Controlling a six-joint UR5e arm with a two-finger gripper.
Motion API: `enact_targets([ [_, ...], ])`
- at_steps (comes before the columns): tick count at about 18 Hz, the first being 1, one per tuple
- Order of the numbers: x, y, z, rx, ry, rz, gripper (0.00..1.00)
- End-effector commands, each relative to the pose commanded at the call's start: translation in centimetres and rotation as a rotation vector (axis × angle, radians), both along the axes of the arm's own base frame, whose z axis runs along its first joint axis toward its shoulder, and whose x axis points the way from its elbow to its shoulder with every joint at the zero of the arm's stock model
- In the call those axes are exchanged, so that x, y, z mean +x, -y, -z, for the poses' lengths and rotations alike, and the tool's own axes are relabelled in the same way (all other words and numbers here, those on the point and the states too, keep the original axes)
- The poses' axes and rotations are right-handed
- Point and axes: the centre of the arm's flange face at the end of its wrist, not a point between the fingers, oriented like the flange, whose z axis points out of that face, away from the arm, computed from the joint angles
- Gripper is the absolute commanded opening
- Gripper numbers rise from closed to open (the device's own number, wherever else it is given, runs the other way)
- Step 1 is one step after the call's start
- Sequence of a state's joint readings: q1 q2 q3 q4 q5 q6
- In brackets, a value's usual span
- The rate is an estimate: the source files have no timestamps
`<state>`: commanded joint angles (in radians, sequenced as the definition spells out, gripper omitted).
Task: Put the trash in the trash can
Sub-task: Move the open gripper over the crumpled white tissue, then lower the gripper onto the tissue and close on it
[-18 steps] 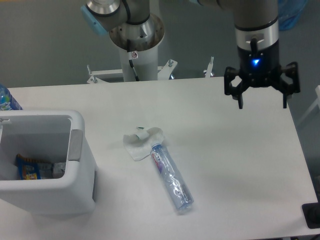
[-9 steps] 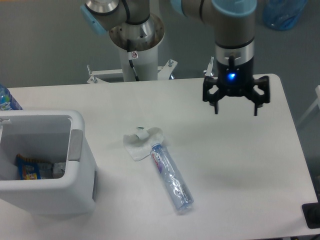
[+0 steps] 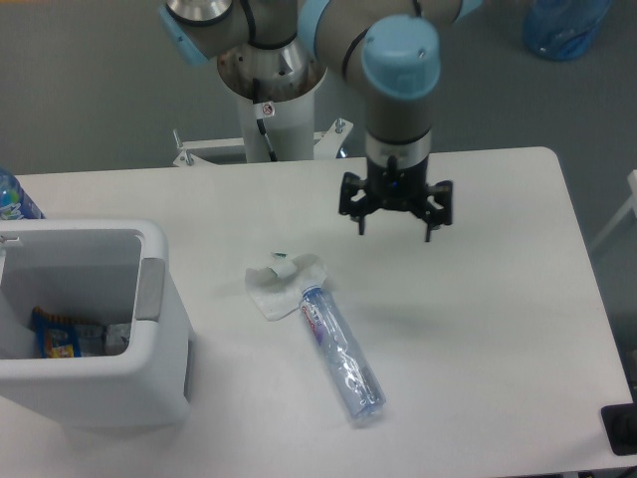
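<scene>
1. You have a white table (image 3: 498, 329) with a grey floor behind it.
2. The napkin (image 3: 277, 287) lies near the middle, and the bottle (image 3: 340, 354) lies flat with its cap end touching it — both are outside the trash can (image 3: 159, 339).
3. The trash can sits at the left edge, with a snack wrapper (image 3: 55, 337) inside.
4. The gripper (image 3: 396, 221) hangs above the table, up and right of the napkin, fingers spread wide and holding nothing.
5. Watch out — the round bottle may roll if you pinch it off-centre, and the two touching pieces may drag each other.
</scene>
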<state>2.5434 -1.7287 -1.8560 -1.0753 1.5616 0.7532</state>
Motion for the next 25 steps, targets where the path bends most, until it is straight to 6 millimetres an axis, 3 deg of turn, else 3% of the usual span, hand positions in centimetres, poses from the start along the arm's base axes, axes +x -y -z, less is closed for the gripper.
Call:
enact_targets([
  [4, 1.2, -1.7, 3.2, -0.035, 0.055, 0.008, 1.0],
  [7, 2.0, -2.7, 4.4, -0.049, 0.074, -0.011, 1.0],
  [13, 3.4, -2.7, 7.9, -0.097, 0.124, -0.011, 1.0],
  [21, 4.0, -3.4, 10.1, -0.115, 0.143, -0.014, 1.0],
  [22, 4.1, -3.4, 10.3, -0.118, 0.143, -0.014, 0.98],
  [25, 4.3, -3.5, 10.3, -0.118, 0.14, -0.008, 0.76],
])
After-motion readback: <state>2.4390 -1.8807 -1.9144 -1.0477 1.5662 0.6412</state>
